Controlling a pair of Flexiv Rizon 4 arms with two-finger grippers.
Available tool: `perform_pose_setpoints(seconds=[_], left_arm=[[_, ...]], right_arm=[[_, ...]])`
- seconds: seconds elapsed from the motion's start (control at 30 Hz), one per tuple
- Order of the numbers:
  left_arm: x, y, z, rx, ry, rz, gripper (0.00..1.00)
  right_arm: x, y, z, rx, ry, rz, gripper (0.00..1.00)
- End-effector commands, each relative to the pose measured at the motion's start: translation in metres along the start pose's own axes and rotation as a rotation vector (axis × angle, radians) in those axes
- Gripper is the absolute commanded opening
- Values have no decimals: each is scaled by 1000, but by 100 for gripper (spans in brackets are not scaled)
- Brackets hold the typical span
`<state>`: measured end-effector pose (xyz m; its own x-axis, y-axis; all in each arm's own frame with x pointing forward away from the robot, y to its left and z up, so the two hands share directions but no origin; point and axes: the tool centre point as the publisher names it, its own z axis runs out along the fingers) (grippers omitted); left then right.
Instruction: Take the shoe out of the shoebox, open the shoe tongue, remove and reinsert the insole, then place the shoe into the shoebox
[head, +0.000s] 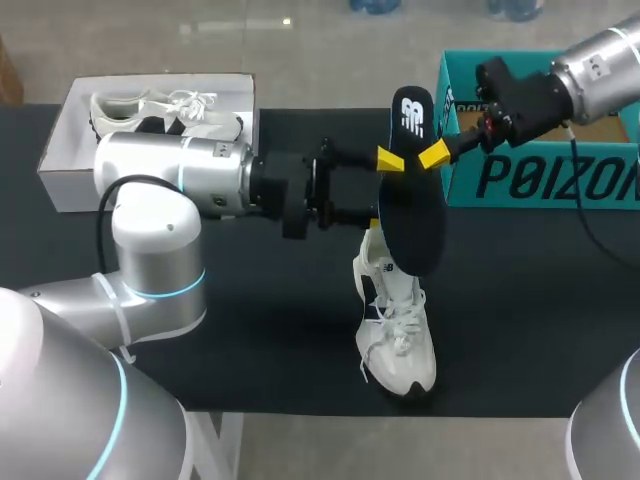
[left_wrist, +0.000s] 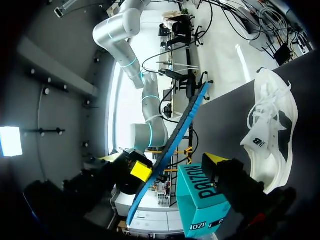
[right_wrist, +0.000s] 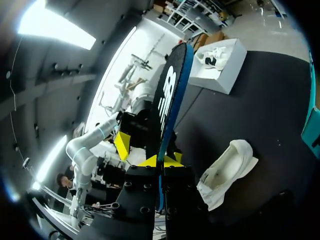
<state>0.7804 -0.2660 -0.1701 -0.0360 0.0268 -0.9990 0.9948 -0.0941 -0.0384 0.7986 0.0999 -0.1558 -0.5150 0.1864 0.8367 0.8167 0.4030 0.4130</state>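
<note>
Right gripper (right_wrist: 161, 162) is pinching the dark insole (head: 412, 210) above the shoe (head: 398, 330); left gripper (head: 383, 190) is straddling it, wide open.

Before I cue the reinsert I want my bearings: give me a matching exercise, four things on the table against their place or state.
Things:
1. insole
2. shoe
3. white shoebox
4. teal shoebox

Place or state:
a. holds a second white shoe
b. sits on the black table, out of any box
c. stands at the table's right side
d. clamped upright in the right gripper

Pairs: 1-d; 2-b; 3-a; 4-c.
</note>
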Motion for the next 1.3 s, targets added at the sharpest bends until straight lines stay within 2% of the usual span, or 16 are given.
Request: perform_pose_setpoints(seconds=[0.03,0.07,0.13,0.17,0.2,1.17,1.2,1.23,1.27,1.3], left_arm=[[0,3,5,0,0,4,67],[0,3,5,-1,-3,5,42],[-1,3,6,-8,-8,6,13],[-1,3,6,-8,-8,7,4],[-1,3,6,-11,-10,9,0],[0,1,1,-26,-16,19,0],[0,0,1,-26,-16,21,0],[0,0,0,-25,-15,22,0],[0,0,0,-25,-14,23,0],[1,0,0,-24,-13,23,0]], right_arm=[[-3,5,2,46,7,-1,0],[-3,5,2,44,7,-2,0],[-3,6,1,42,6,-4,0],[-2,6,1,40,5,-6,0],[-2,6,0,40,5,-7,0],[3,3,5,34,2,0,0],[3,2,6,33,-1,4,24],[3,1,5,31,-8,19,57],[3,-1,4,23,-23,20,100],[4,-3,3,16,-33,23,100]])
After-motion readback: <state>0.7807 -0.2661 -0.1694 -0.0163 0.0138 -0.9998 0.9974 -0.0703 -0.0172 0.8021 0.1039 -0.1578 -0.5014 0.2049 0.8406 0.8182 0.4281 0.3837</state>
